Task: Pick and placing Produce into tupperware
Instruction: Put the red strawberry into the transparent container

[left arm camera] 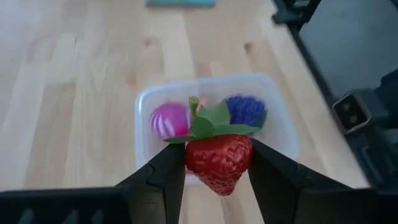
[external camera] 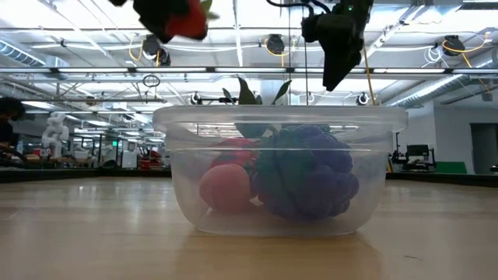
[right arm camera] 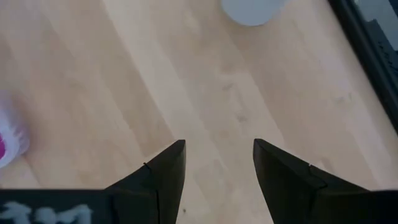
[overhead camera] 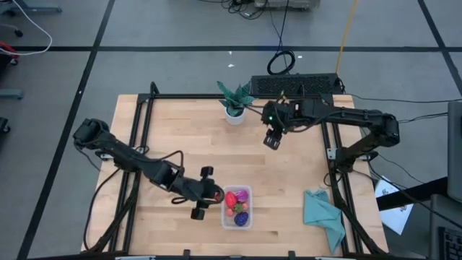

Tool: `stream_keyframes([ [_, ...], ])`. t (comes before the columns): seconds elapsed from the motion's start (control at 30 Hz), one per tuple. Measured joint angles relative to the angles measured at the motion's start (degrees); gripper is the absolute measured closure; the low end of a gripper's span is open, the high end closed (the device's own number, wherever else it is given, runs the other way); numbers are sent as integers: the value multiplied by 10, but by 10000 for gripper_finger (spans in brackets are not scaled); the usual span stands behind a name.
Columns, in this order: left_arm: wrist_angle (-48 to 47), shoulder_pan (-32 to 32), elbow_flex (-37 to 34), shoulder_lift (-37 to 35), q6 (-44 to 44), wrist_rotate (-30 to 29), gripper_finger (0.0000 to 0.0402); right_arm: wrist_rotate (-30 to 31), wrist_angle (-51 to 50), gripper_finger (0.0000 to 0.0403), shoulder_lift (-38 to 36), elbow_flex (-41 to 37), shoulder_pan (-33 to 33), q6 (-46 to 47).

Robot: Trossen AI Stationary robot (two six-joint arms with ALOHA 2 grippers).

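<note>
The strawberry (left arm camera: 219, 163) is a glossy red toy with dimpled skin and a tuft of green leaves at its crown; it sits clamped between the two dark fingers of the left gripper (left arm camera: 217, 168), raised off the wood just beside the near-left rim of the tupperware (overhead camera: 224, 217). In the low view the same red fruit (external camera: 187, 22) hangs above the container's rim, off to one side.

The tupperware (left arm camera: 283, 124) is a clear, colourless rectangular tub with rounded corners, standing near the front edge of the bench (overhead camera: 180, 137), between the two arms. Inside it lie a magenta ball with pale stripes (left arm camera: 169, 120), a bumpy dark purple cluster (external camera: 305, 171), and a pinkish round piece (external camera: 226, 188) pressed against the purple one.

The right gripper (overhead camera: 273, 137) hangs over the far part of the bench, well apart from the tub, its fingers (right arm camera: 163, 171) parted and holding nothing. Just beside it stands a green potted plant (overhead camera: 235, 101) in a white pot. A teal cloth (overhead camera: 323, 213) lies crumpled at the bench's right front edge.
</note>
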Motion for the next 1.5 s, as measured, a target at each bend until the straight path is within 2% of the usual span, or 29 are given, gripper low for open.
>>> stream_keyframes([
  [0.2, 38, -10, 5, 8, 12, -7, 247, 0, 19, 222, 0, 0, -40, 0],
  [0.33, 22, -11, 62, 47, 48, -7, 247, 0, 25, 222, 0, 0, -58, -5],
  [0.47, -93, -10, 182, 116, 87, -6, 247, 0, 25, 222, 0, 0, -72, -15],
  [0.6, -210, -7, 292, 186, 81, -7, 247, 0, 13, 222, 0, 0, -80, -15],
  [0.7, -266, -11, 340, 235, 58, -4, 247, 0, 0, 222, 0, 0, -85, -15],
  [0.9, -295, -23, 403, 316, 32, 25, 247, 0, -10, 222, 0, 0, -90, -21],
  [1.07, -328, -26, 420, 336, 21, 26, 247, -1, -12, 222, 0, 0, -90, -21],
  [1.5, -329, -16, 416, 350, 13, 25, 247, -2, -14, 222, 0, 0, -90, -21],
])
